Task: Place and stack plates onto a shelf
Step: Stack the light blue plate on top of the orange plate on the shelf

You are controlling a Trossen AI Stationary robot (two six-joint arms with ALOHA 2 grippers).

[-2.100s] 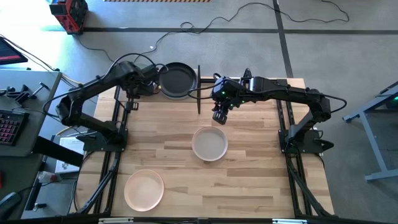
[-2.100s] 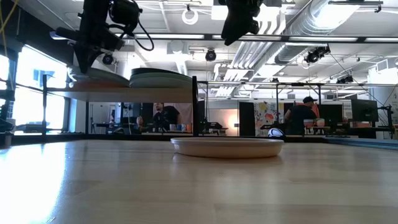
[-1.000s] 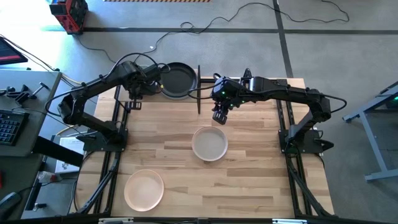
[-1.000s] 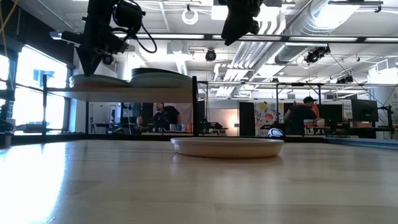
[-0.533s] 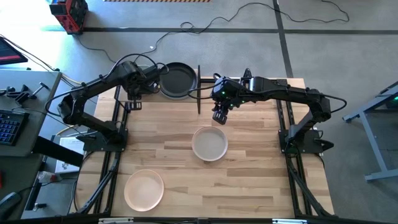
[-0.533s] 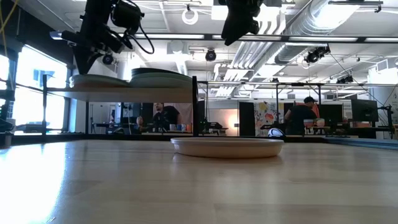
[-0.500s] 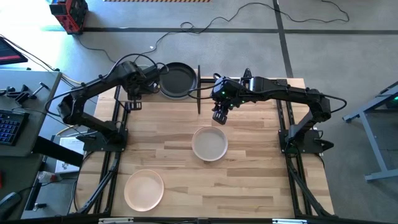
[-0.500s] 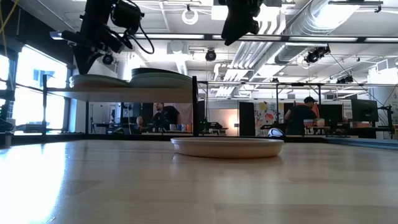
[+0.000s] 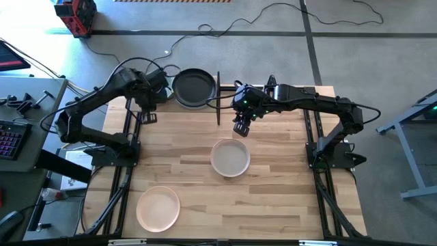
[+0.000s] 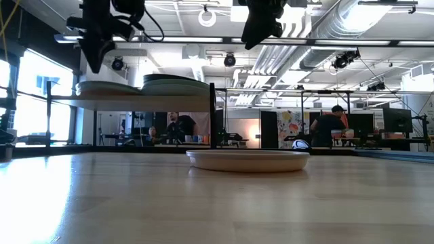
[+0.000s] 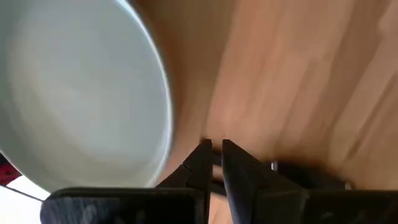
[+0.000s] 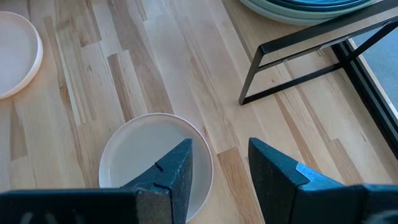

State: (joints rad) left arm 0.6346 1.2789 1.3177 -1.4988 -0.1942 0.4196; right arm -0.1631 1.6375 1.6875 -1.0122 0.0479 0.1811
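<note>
Left gripper [image 11: 212, 149] sits above the shelf's [image 10: 135, 100] left end, fingers pinched together on nothing, pale plate [image 11: 81, 93] right beside it. Right gripper [image 12: 219, 163] hangs spread open over the beige plate [image 9: 230, 158] mid-table. Pink plate [image 9: 158, 208] sits near the front-left corner.

left pincer [image 9: 143, 104]: raised at table's far-left edge, fingers together | right pincer [image 9: 240, 128]: hovering mid-table, fingers apart

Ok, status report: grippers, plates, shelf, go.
Left gripper shut, empty, above the shelf. Right gripper open over beige plate. Pink plate on table. Nothing blocking.
</note>
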